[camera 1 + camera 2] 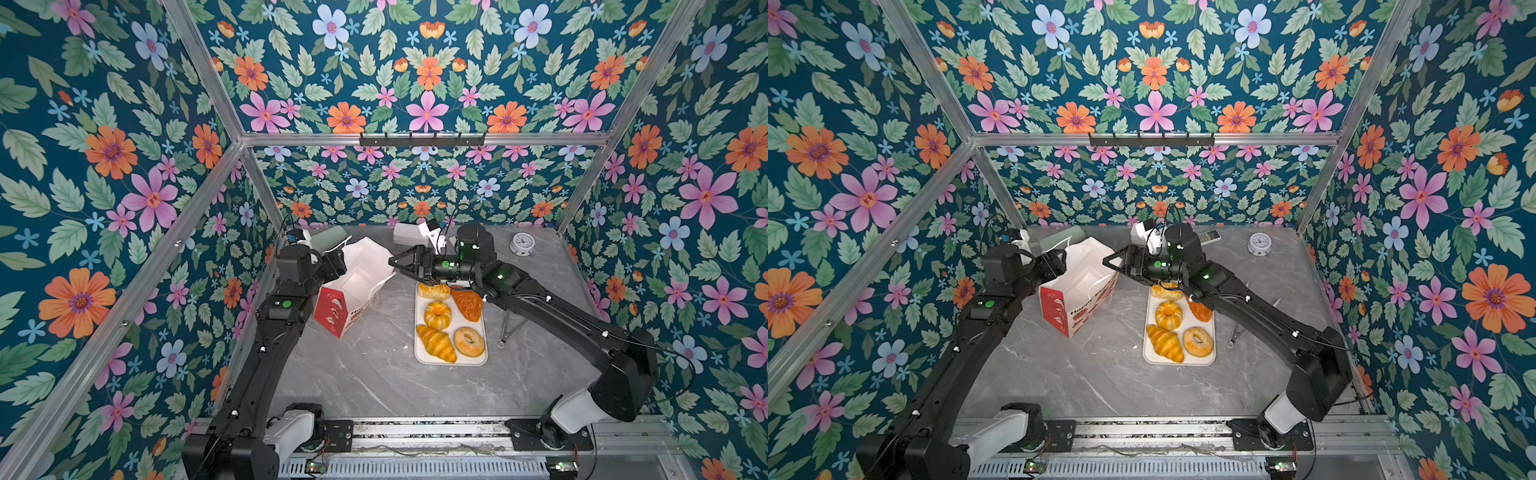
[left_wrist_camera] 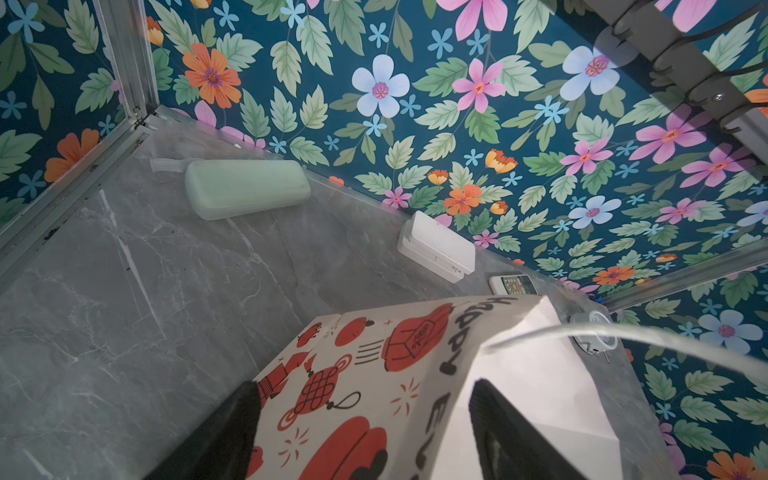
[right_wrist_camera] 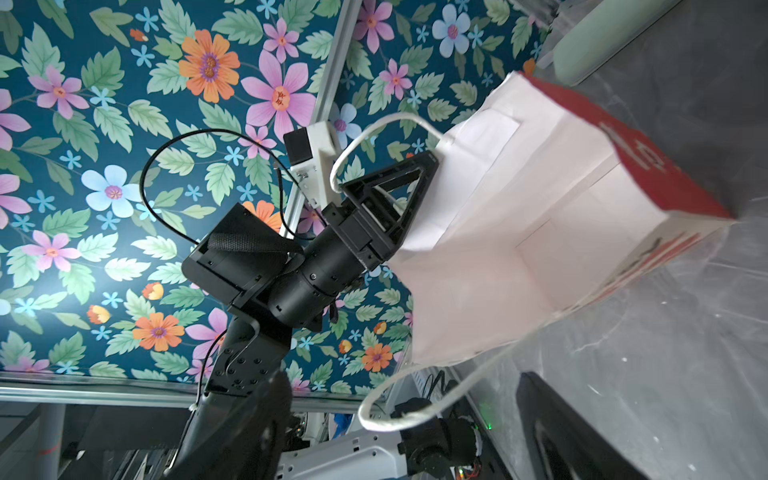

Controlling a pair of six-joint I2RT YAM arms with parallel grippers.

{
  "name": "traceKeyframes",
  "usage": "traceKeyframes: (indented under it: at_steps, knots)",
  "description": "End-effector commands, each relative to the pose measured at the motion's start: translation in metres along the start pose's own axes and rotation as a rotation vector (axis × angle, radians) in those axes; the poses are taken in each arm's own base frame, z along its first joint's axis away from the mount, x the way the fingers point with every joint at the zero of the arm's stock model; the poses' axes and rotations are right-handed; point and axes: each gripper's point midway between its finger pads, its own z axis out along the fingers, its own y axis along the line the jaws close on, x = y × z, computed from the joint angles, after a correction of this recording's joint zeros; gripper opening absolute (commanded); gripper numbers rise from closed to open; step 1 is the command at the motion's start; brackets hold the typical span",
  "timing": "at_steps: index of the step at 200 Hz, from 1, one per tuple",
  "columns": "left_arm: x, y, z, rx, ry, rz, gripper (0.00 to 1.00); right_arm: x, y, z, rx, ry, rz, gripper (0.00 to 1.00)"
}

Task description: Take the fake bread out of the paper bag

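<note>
The paper bag [image 1: 353, 286] [image 1: 1077, 297] is tilted, its red bottom on the table and its open mouth raised toward the back right. My left gripper [image 1: 338, 266] [image 2: 365, 384] holds its rim, one finger on the printed outside [image 2: 353, 374] and one inside. Seen from the right wrist, the bag [image 3: 540, 208] shows only white paper inside. My right gripper [image 1: 398, 263] [image 3: 405, 376] is open and empty just outside the mouth, a cord handle [image 3: 390, 417] looping between its fingers. The fake bread lies on a white tray [image 1: 451, 363]: roll [image 1: 434, 291], turnover [image 1: 467, 305], bun [image 1: 437, 314], croissant [image 1: 436, 343], bagel [image 1: 469, 341].
Along the back wall lie a green case [image 2: 247, 189], a white box [image 2: 436, 247] and a remote [image 2: 513, 284]. A small clock [image 1: 521, 244] stands at the back right. A thin metal tool [image 1: 509, 328] lies right of the tray, under my right arm.
</note>
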Motion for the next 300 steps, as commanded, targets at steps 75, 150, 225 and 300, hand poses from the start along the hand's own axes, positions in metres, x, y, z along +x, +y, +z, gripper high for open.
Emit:
traceKeyframes:
  at_steps: [75,150,225,300]
  knots:
    - [-0.008,-0.004,0.000,0.025,-0.030,-0.006,0.82,0.024,0.009,0.007,-0.051,0.143,0.052,0.80]
    - [-0.008,-0.004,0.000,0.032,-0.030,-0.010,0.82,0.029,-0.006,0.012,-0.023,0.162,0.075,0.67]
    - [-0.006,-0.004,0.000,0.039,-0.029,-0.014,0.82,0.024,-0.011,0.020,-0.019,0.157,0.094,0.35]
    - [-0.009,-0.015,-0.004,0.089,-0.026,-0.016,0.82,0.016,-0.011,0.018,0.028,0.129,0.054,0.04]
